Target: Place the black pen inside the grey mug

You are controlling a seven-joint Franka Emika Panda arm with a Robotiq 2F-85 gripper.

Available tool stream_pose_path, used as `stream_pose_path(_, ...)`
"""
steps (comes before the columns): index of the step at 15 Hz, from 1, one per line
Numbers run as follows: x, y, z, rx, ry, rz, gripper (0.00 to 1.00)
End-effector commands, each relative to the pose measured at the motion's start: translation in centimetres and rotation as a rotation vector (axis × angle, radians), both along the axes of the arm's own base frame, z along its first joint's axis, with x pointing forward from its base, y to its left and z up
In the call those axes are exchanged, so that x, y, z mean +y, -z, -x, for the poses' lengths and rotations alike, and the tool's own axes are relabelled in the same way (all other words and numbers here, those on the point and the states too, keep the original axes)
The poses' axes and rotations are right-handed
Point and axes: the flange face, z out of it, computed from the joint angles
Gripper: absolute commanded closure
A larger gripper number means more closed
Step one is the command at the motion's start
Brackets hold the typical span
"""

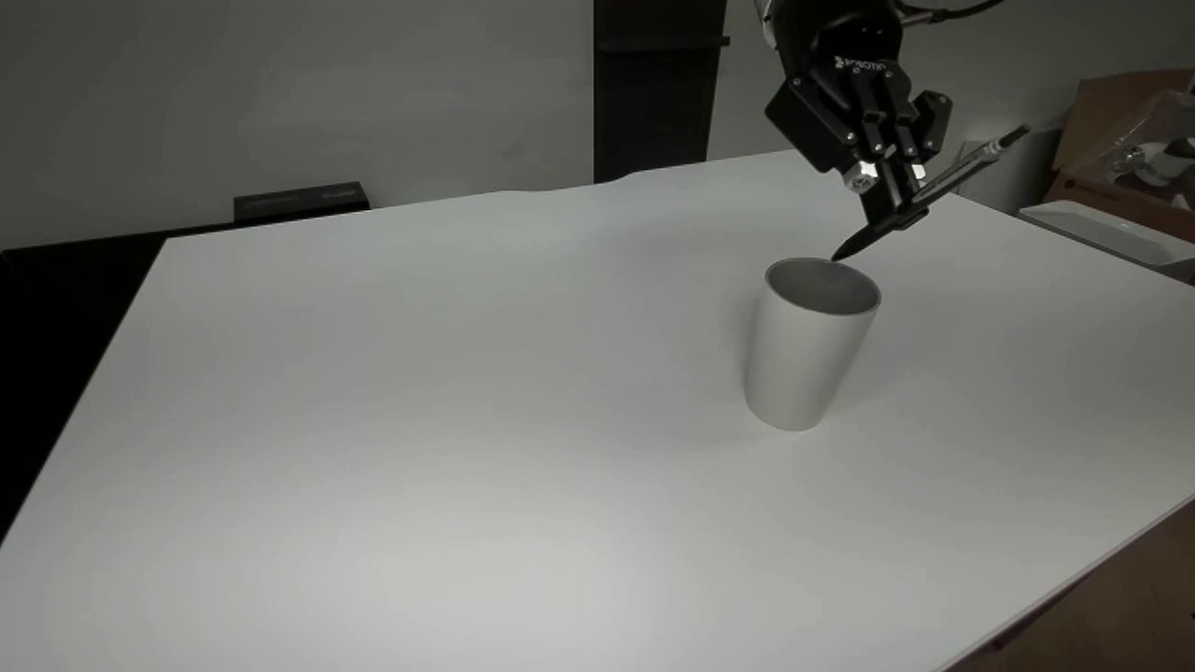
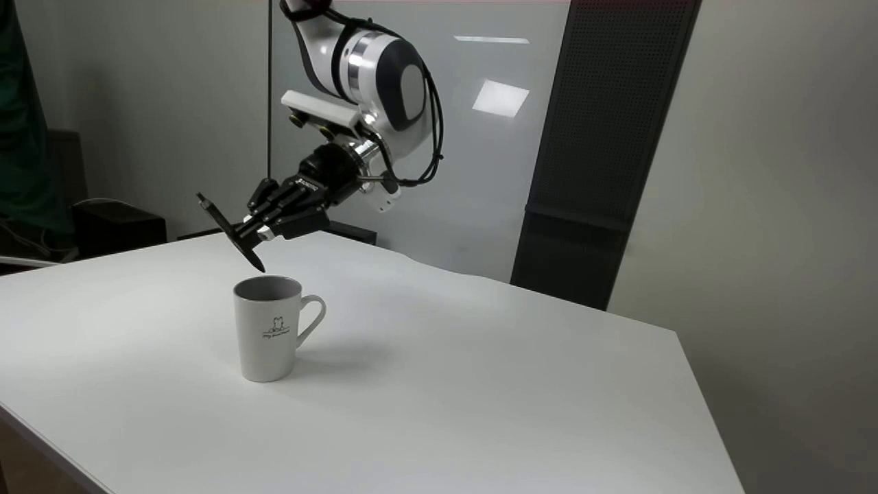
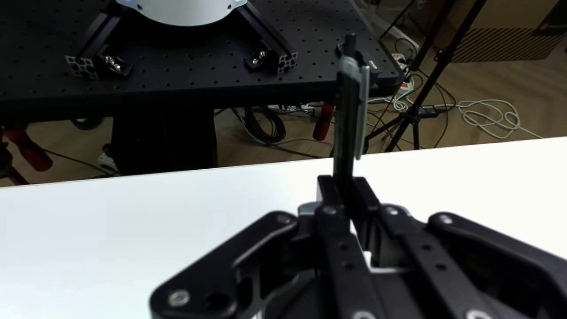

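Observation:
The grey mug stands upright on the white table in both exterior views (image 1: 808, 359) (image 2: 255, 350). Its handle and a small printed drawing show in an exterior view. My gripper (image 1: 898, 207) is shut on the black pen (image 1: 966, 171), also seen in an exterior view (image 2: 218, 217). The pen is tilted, with its dark lower tip at or just above the mug's rim; I cannot tell if it touches. In the wrist view the fingertips (image 3: 346, 188) pinch the pen (image 3: 350, 115), and its clip end points up. The mug does not show in the wrist view.
The white table (image 1: 448, 420) carries the mug. A cardboard box (image 1: 1083, 140) and a white tray (image 1: 1111, 229) stand beyond its edge. In the wrist view, a black perforated robot stand (image 3: 190, 66), red clamp handles (image 3: 323, 123) and a tripod (image 3: 412, 117) lie past the table edge.

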Motion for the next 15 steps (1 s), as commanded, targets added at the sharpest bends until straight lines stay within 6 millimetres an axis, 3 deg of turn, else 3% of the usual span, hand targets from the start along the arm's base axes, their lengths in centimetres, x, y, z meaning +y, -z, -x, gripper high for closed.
stream_pose_path(1, -1.2, 0.9, -2.3, 0.033, 0.041, -0.005, 0.97)
stream_pose_path(4, -1.8, 2.3, -3.0, 0.054, 0.054, -0.022, 0.97)
stream_pose_path(6, -1.9, 3.0, -3.4, 0.068, 0.059, -0.034, 0.62)
stream_pose_path(11, -1.8, 3.4, -4.3, 0.053, 0.083, -0.063, 0.29)
stream_pose_path(15, -0.7, 0.8, -4.4, -0.005, 0.105, -0.085, 0.02)
